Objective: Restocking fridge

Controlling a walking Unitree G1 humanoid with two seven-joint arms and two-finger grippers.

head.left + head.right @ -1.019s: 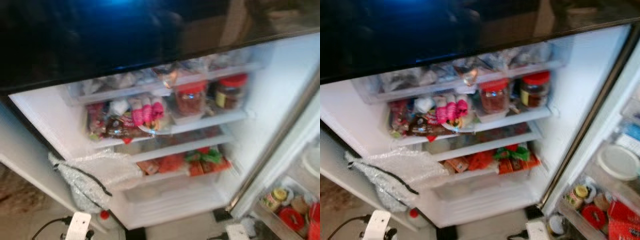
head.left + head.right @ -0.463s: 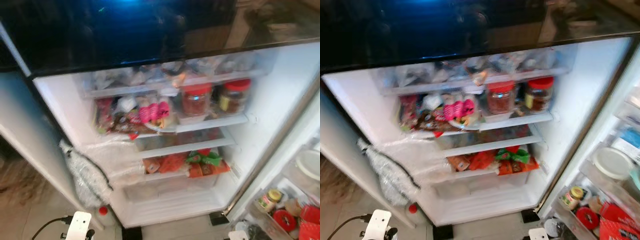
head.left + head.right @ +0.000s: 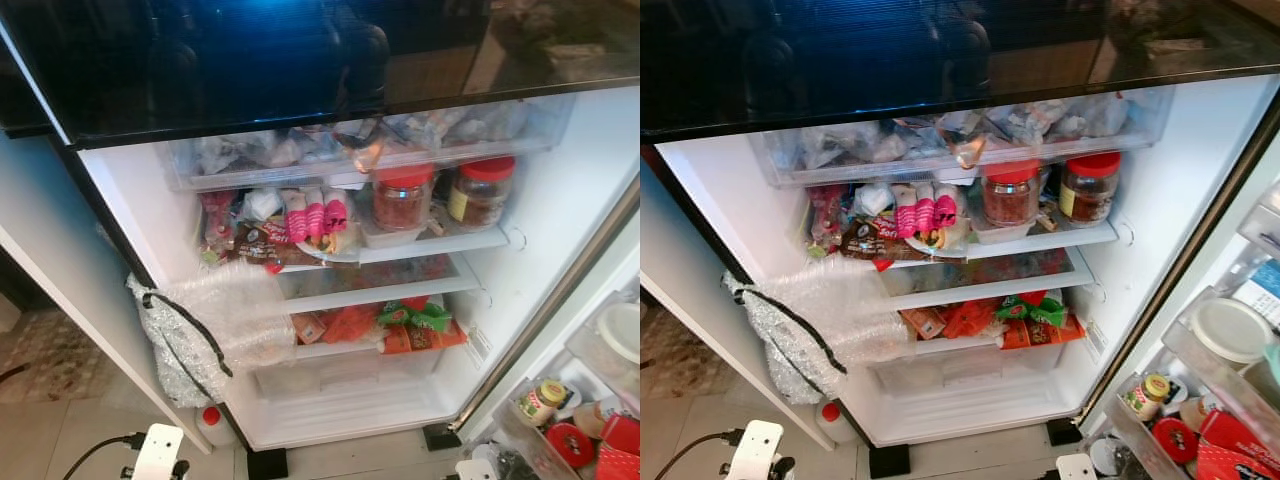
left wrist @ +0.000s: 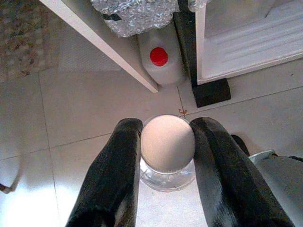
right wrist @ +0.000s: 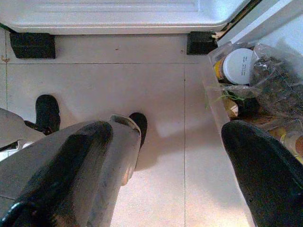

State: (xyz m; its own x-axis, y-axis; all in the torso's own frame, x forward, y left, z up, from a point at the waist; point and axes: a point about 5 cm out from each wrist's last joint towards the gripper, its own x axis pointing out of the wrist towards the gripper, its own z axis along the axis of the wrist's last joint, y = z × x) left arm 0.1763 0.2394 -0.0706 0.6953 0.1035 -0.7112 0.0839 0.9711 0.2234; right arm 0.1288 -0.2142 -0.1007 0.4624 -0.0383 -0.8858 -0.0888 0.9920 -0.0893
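Pale floor tiles (image 4: 85, 118) lie beneath the left gripper (image 4: 166, 142), whose two black fingers (image 4: 111, 175) are closed against the sides of a clear glass jar with a round beige lid (image 4: 168, 142), held low above the floor just in front of the open white fridge (image 3: 560, 230). Near it a white plastic jug with a red cap (image 4: 161, 59) stands on the tiles under a wad of bubble wrap (image 3: 200, 330). Two red-lidded jars (image 3: 440, 195) stand on a fridge shelf. Low over the tiles beside a door bin, the right gripper (image 5: 180, 161) has its fingers spread wide, holding nothing.
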